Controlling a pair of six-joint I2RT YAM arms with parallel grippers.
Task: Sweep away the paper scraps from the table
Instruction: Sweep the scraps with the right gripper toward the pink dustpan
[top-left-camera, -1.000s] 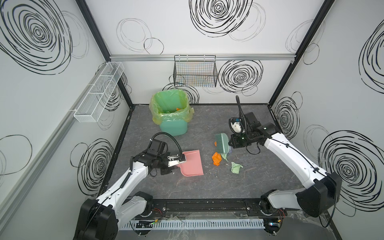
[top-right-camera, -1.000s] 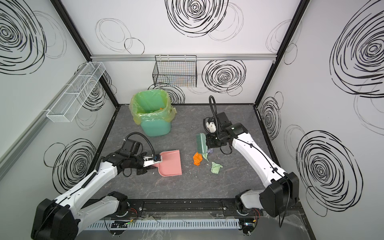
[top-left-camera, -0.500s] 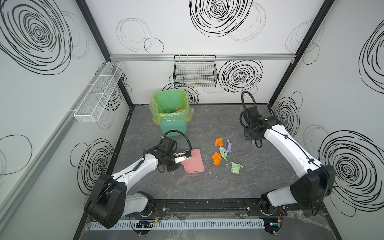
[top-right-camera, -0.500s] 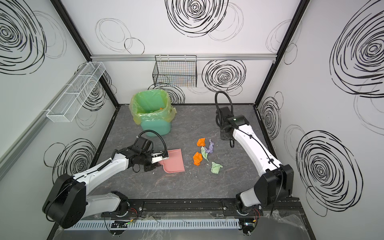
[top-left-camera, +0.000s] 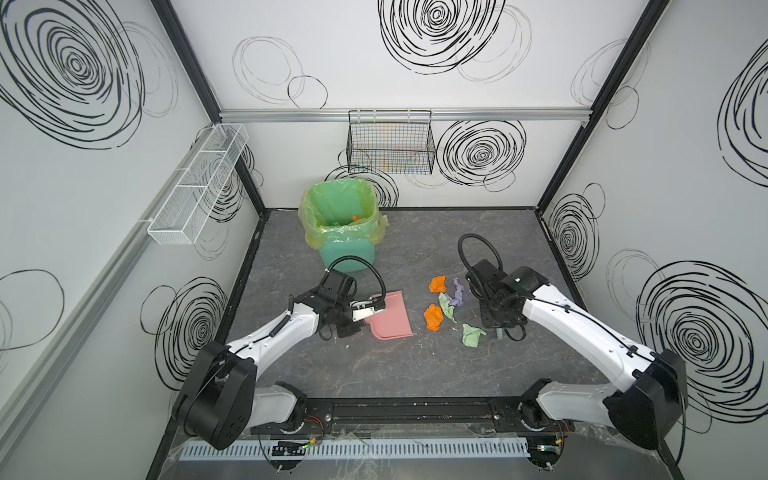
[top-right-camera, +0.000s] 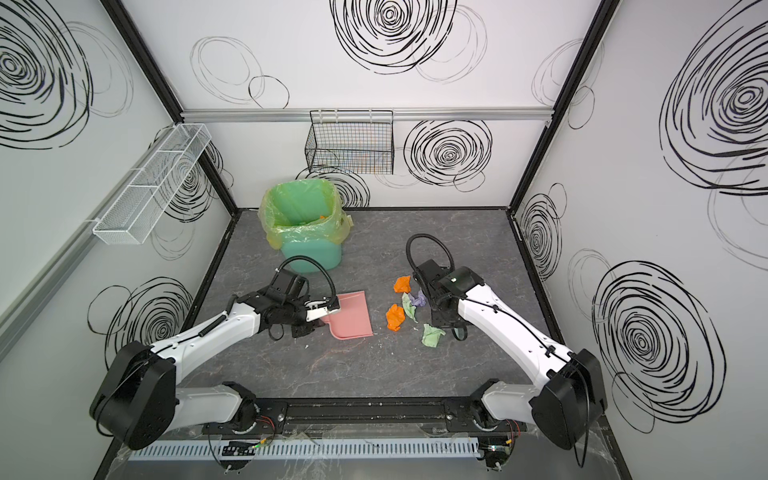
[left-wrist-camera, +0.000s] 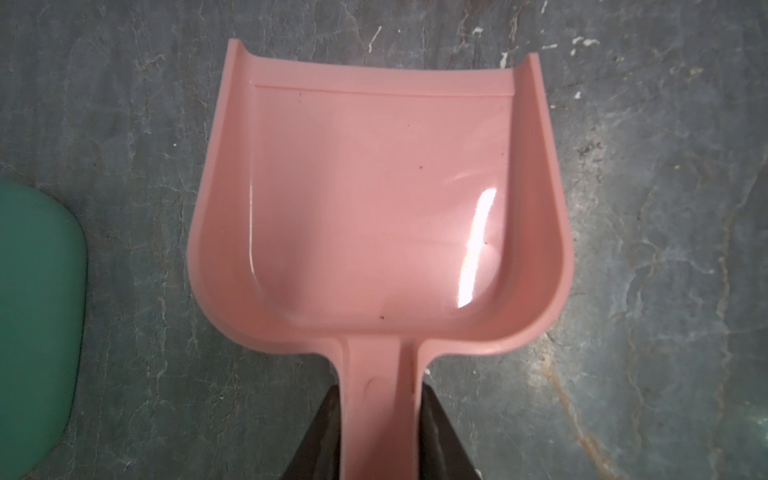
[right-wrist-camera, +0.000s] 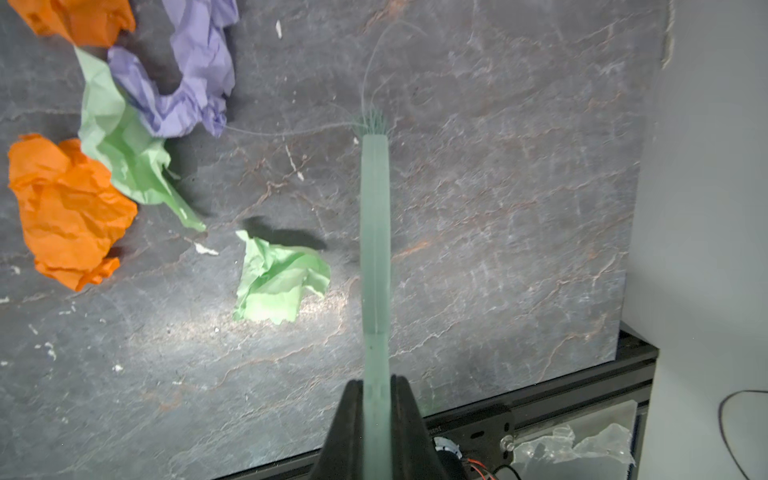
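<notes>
On the table (top-left-camera: 374, 374), the left gripper (left-wrist-camera: 379, 395) is clamping the dustpan (left-wrist-camera: 380, 187) and the right gripper (right-wrist-camera: 376, 384) is pinching the brush (right-wrist-camera: 375, 228) beside the scraps (right-wrist-camera: 282, 278), seemingly readying a sweep toward that dustpan.

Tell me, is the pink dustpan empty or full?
Empty. The dustpan shows a bare pink inside in the left wrist view, nothing in it.

Right now, no legible word, number, brand or label anywhere. Faint pale print on the black frame rail (right-wrist-camera: 465, 422) just past the table (right-wrist-camera: 498, 208) edge, too blurred to read. Walls (top-left-camera: 353, 62) around the table: scribbled spirals (top-left-camera: 436, 25) only.
</notes>
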